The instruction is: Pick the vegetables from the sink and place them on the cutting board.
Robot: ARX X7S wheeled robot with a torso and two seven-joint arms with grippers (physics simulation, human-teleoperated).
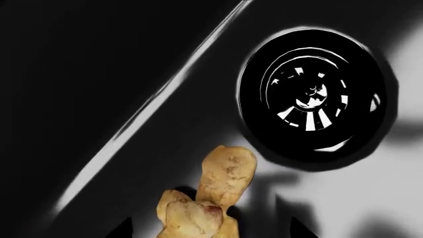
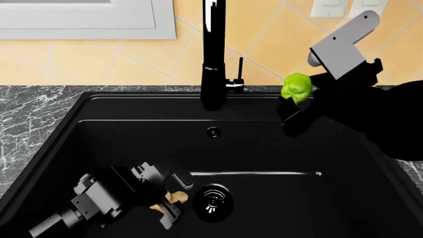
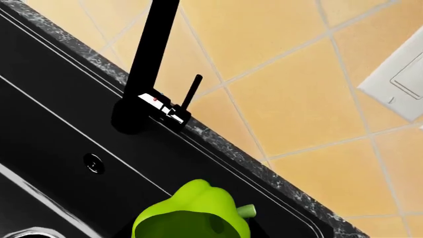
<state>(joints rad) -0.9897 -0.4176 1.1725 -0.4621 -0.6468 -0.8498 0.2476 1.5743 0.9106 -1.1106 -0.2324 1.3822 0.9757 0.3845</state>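
only the bell pepper gripped, neither vegetable yet on a board

lower left of the head view, the left gripper is open around the ginger root on the sink floor beside the drain. upper right, the right gripper holds the bell pepper above the rim. next, i judge, both must carry to the cutting board, which is out of view.

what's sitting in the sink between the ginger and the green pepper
Nothing: in the head view only bare matte black basin floor and the round drain separate the knobby tan ginger root from the raised lime-green bell pepper.
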